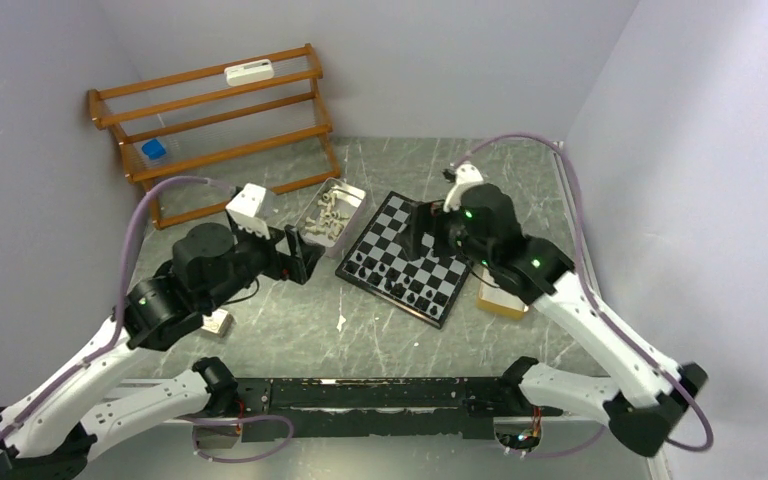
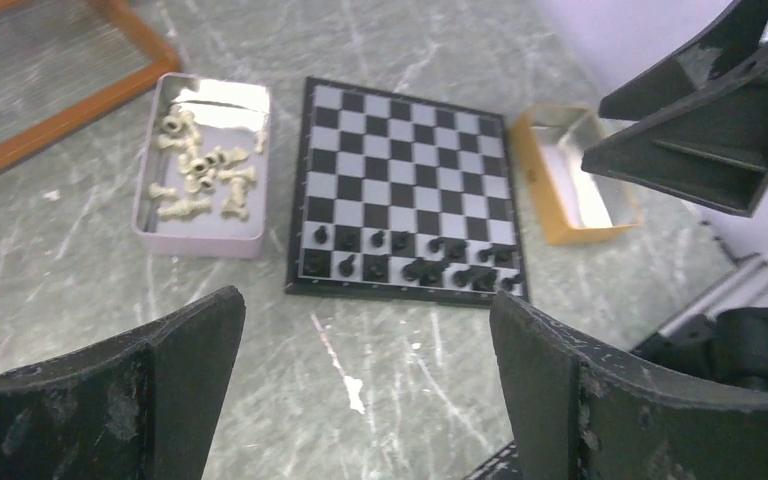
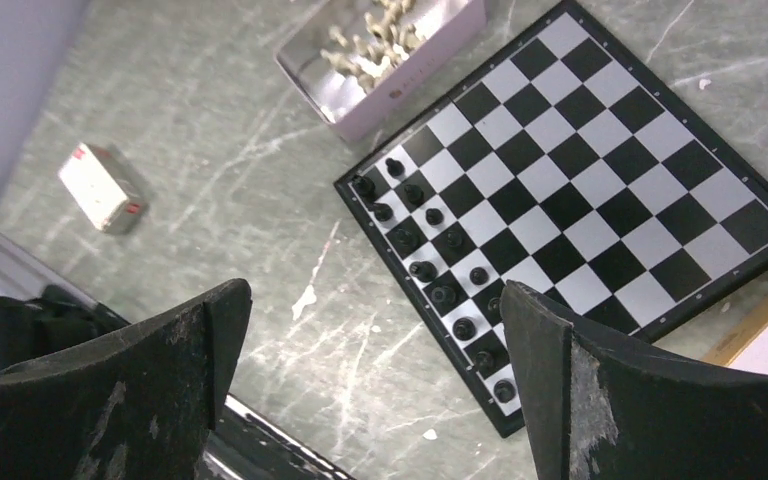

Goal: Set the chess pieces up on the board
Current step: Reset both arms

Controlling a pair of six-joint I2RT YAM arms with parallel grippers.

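A grey-green marbled worktop (image 1: 290, 330), boxed in by pale lilac walls, is serving as the scene, with a wooden slatted rack (image 1: 94, 106) being kept toward its 11 o'clock corner. The board (image 1: 400, 222) is lying flat near the middle, turned askew. The black chess pieces (image 2: 410, 262) are being carried on the two ranks along its 7 o'clock edge, as seen from overhead. A few of them appear crowded or tipped, though they are too small for that to be told surely. The cream-white chess pieces (image 2: 200, 180) are being held loose in a pale tray (image 2: 198, 242) just beside the board at its 10 o'clock side. No pieces are being seen in the orange tray (image 2: 533, 190) at the 4 o'clock side. The left hand (image 1: 307, 258) is being held open and empty above the worktop at 9 o'clock of the board, near the pale tray. The right hand (image 3: 373, 295) is likewise being held with fingers spread wide, gripping nothing, above the board. The black side is being judged largely laid out, so the white side is being taken as the step in hand, the ranks toward 1 o'clock being bare. For the next move, a single cream-white piece is being called for, to be pinched from the heap, probably by the nearer left hand. It is then to be kept upright and set squarely on a far rank without its neighbours being knocked.
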